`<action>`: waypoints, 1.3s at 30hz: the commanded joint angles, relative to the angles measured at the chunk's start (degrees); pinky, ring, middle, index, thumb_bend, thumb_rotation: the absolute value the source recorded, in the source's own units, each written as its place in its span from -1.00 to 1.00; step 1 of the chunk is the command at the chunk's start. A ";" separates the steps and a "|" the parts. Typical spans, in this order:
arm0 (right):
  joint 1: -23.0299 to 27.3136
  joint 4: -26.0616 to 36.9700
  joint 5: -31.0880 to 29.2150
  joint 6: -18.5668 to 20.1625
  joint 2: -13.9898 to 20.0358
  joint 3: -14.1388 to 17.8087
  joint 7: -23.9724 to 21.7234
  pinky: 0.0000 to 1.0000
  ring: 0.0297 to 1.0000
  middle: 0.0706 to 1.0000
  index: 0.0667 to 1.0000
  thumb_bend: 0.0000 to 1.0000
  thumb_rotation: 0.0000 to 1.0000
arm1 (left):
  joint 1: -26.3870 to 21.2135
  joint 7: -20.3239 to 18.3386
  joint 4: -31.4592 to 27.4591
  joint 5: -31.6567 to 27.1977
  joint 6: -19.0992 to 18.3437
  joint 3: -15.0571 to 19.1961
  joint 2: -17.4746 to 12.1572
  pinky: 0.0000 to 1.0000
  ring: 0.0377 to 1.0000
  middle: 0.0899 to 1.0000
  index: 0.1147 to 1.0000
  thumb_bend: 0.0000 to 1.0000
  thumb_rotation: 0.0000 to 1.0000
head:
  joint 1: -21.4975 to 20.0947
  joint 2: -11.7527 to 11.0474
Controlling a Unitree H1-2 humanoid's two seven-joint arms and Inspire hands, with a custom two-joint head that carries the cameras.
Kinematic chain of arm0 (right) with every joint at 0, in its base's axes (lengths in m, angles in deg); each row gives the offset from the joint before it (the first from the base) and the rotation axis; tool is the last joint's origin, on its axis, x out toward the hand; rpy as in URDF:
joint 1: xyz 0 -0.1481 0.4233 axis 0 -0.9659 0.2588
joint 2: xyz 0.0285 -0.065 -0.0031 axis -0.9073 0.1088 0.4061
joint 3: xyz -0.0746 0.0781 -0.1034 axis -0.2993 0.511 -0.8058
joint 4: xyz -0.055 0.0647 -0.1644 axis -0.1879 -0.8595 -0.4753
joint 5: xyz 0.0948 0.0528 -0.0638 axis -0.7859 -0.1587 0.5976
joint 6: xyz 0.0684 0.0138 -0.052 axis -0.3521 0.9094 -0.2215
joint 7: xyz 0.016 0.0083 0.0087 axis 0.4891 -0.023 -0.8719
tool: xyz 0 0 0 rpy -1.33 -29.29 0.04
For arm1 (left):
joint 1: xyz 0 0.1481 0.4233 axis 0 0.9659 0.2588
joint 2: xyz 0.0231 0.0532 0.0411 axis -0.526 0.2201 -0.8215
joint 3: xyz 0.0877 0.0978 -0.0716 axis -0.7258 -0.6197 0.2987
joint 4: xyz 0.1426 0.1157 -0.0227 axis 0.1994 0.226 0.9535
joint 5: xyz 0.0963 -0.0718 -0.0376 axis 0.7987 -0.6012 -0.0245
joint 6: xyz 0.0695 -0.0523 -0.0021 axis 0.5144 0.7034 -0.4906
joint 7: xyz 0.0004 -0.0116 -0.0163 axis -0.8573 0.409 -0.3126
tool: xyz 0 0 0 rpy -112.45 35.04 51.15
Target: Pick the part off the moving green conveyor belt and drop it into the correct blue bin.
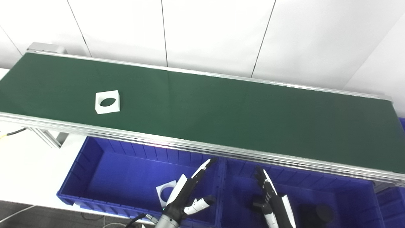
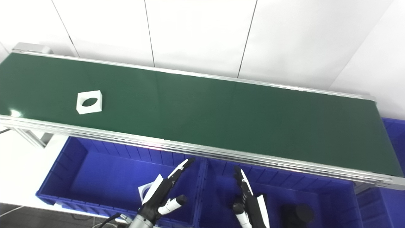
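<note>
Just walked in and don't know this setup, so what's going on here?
A humanoid robot is sorting parts from a green conveyor belt into blue bins. A white square block with a round hole lies on the belt toward its left end, not yet picked. Both hands are open and empty, the left hand over the left bin, which already holds a similar white block, the right hand over the middle bin, which holds a dark cylinder.

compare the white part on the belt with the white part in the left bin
The belt part lies flat and fully visible on the belt; the bin part leans tilted in the left bin, partly hidden by the left hand. Both are white squares with a round hole.
</note>
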 commanded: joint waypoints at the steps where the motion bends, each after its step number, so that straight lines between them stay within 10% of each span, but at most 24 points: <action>1: 0.46 1.05 -0.15 -2.84 -0.08 0.17 -0.25 0.94 0.92 0.95 0.92 0.91 1.00 | -1.29 1.48 -0.54 0.00 1.91 -0.69 -0.40 0.92 0.92 0.92 0.86 0.76 0.91 | 0.07 0.00; 19: 0.78 -0.82 -0.04 -2.84 -0.21 0.24 0.08 0.95 0.93 0.95 0.94 0.95 1.00 | -2.06 4.27 1.63 -0.08 1.91 -2.96 -0.76 0.85 0.90 0.89 0.81 0.79 0.86 | 2.00 -3.83; 39: 1.20 -1.53 0.07 -2.84 0.13 0.07 0.26 0.93 0.92 0.94 0.94 0.94 1.00 | -4.84 9.59 -2.47 3.10 1.91 -9.40 -3.92 0.92 0.87 0.87 0.79 0.77 0.76 | 3.49 -3.22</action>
